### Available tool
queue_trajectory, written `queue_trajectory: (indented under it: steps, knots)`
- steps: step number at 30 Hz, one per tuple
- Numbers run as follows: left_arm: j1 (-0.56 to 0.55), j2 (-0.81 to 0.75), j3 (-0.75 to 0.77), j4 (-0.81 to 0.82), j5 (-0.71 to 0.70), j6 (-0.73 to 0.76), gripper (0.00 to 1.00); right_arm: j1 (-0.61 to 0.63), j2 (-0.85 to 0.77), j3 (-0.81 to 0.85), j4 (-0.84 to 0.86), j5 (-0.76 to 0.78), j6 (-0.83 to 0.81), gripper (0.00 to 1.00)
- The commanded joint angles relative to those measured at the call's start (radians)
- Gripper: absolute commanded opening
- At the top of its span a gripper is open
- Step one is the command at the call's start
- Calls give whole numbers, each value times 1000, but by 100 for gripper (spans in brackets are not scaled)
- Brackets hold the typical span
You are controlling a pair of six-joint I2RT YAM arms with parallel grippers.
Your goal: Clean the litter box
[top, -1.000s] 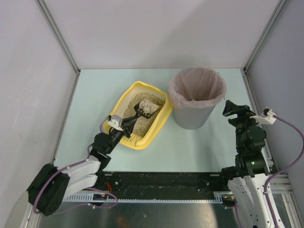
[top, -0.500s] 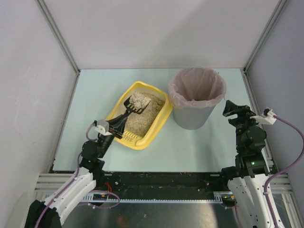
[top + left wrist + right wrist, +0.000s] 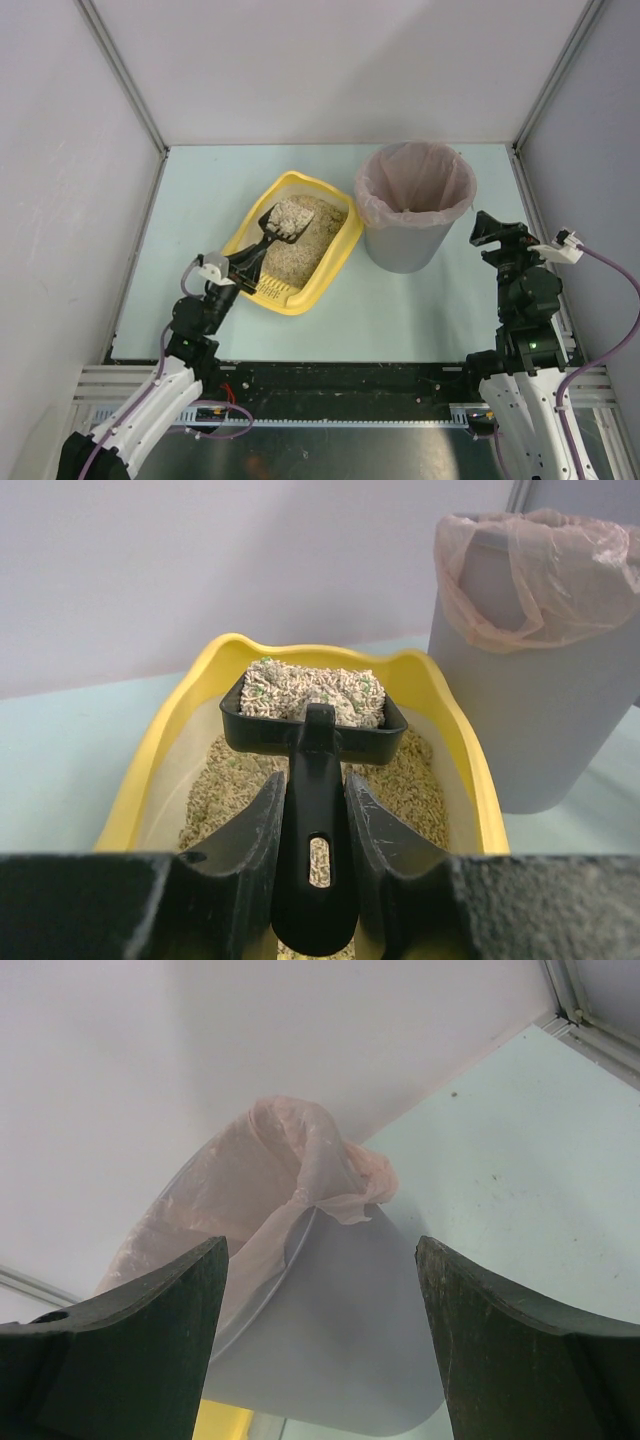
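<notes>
The yellow litter box (image 3: 335, 262) (image 3: 465, 770) lies left of centre on the table, filled with beige granular litter. A black scoop (image 3: 277, 228) (image 3: 313, 730) hangs above the litter, carrying a pale clump. My left gripper (image 3: 240, 268) (image 3: 314, 825) is shut on the scoop's handle, over the box's near slotted end. My right gripper (image 3: 490, 232) (image 3: 320, 1280) stands open beside the bin's right side, with nothing between its fingers.
A grey round bin (image 3: 412, 245) (image 3: 560, 710) (image 3: 330, 1360) with a pinkish liner stands just right of the litter box. Grey walls close the table at the back and both sides.
My left arm pulled back toward the near left, and the scoop moved with its clump from the box's middle toward its far left. The right arm stayed still.
</notes>
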Motion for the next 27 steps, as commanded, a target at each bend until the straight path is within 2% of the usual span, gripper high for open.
queue_trajectory:
  steps: [1, 2, 4, 5, 8, 12, 15, 19, 22, 25, 27]
  knots:
    - [15, -58, -37, 63, -40, -29, 0, 1, -20, 4, 25, 15, -4, 81]
    - [14, -40, -30, 62, 37, -28, 0, 2, -20, 5, 25, 16, -4, 81]
    - [14, -25, -28, 55, 12, -37, 0, 2, -19, 4, 25, 18, -5, 81]
    - [15, -28, -36, 55, -44, -43, 0, 1, -19, 5, 24, 18, -5, 81]
    - [21, -48, -34, 72, 24, -64, 0, 1, -22, 4, 25, 13, -4, 81]
    - [28, -118, -66, 72, -57, -92, 0, 1, -28, 5, 19, 19, -5, 80]
    - [28, -106, -57, 65, 59, -109, 0, 1, -37, 4, 19, 24, -8, 81]
    - [31, -127, -62, 26, -47, -112, 0, 1, -39, 5, 15, 23, -5, 81]
    - [31, -102, -49, 34, 61, -104, 0, 1, -51, 4, 15, 30, -7, 81]
    - [32, -106, -37, 28, -32, -106, 0, 1, -53, 5, 5, 39, -5, 81]
    - [32, -97, -25, 48, 29, -107, 0, 1, -53, 5, 8, 36, -8, 81]
